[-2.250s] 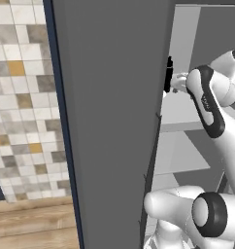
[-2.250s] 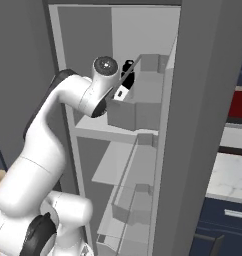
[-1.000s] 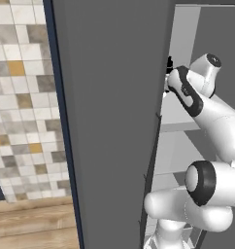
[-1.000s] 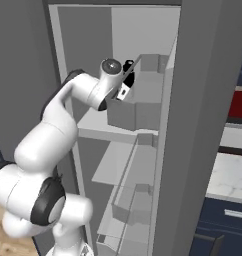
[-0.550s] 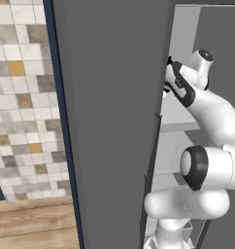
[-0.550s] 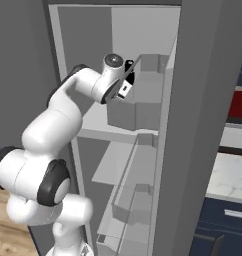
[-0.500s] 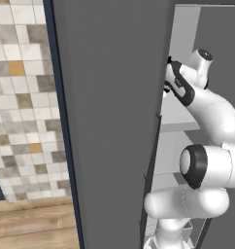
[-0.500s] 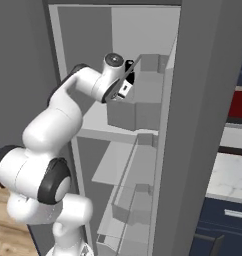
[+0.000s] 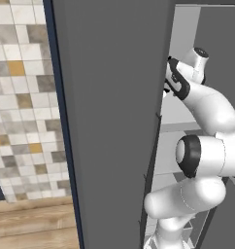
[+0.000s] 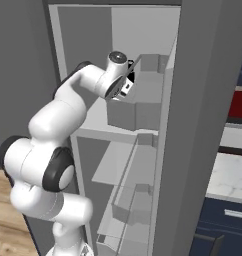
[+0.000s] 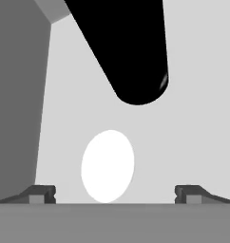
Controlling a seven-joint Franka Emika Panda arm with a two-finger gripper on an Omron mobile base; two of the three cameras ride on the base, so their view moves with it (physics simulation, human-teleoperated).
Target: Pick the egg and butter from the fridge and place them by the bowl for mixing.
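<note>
The white egg (image 11: 107,166) lies on a pale grey shelf of the open fridge (image 10: 143,30). My gripper (image 11: 115,194) is open, and in the hand view its two fingertips (image 11: 41,193) stand on either side of the egg, which is close in front of them and slightly left of the middle. In the right base view the gripper (image 10: 128,84) reaches in over the upper shelf. From the left base camera the hand (image 9: 167,88) is partly behind a grey door edge. The butter and the bowl are out of view.
A fat black cylinder (image 11: 131,52) slants over the shelf just beyond the egg. A grey wall (image 11: 17,95) closes the shelf's left side. Grey door bins (image 10: 138,107) sit right of the hand. Navy cabinets and a white counter (image 10: 233,175) stand at the right.
The elbow and lower arm links have swung round while the hand stayed at the upper shelf, edging slightly further in. The jaws have stayed open.
</note>
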